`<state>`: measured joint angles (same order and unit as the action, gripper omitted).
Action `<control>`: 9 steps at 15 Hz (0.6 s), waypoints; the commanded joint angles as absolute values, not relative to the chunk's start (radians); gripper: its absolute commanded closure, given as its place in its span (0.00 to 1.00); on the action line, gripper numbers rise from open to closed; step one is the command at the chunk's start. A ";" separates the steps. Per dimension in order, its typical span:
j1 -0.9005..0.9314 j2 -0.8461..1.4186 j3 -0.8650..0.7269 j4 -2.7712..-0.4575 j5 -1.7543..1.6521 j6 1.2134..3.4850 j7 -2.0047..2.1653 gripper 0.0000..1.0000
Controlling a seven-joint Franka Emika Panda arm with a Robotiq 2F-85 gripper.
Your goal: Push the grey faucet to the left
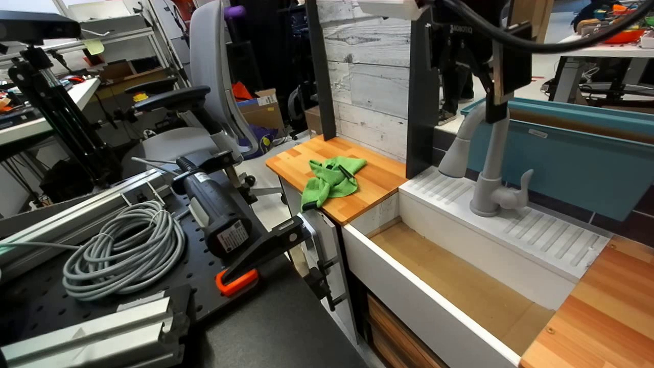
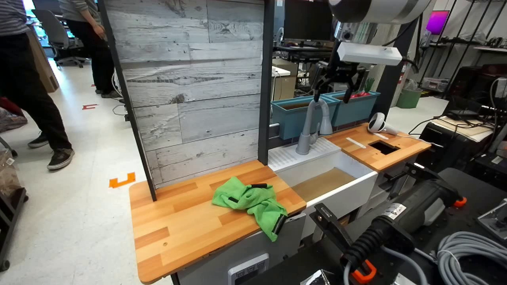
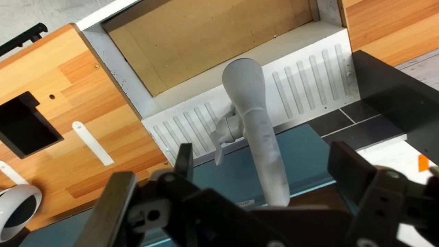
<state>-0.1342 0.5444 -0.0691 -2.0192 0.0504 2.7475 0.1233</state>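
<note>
While a matte grey gooseneck faucet [image 1: 493, 166] stands on a ribbed white sink ledge [image 1: 557, 239], black two-fingered gripper [image 3: 263, 154] at its curved top, jaws apart, contact unclear

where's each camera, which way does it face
Wrist view: on the wrist, facing down past black two-fingered tool at grey gooseneck faucet.
Exterior view: high by coiled grey cable, facing white rectangular sink; tool top right.
Exterior view: across wooden counter, facing whitewashed plank panel; tool, white arm upper right.
Both exterior views share faucet, sink, green cloth.
</note>
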 commanded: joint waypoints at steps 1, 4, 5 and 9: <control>-0.122 0.621 -0.076 -1.935 0.058 2.736 0.112 0.00; -0.124 0.646 -0.062 -1.914 0.058 2.710 0.090 0.26; -0.129 0.645 -0.050 -1.917 0.063 2.702 0.076 0.36; -0.138 0.656 -0.031 -1.899 0.069 2.659 0.047 0.68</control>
<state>-0.1277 0.6406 -0.0456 -1.9417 0.0502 2.7197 0.0864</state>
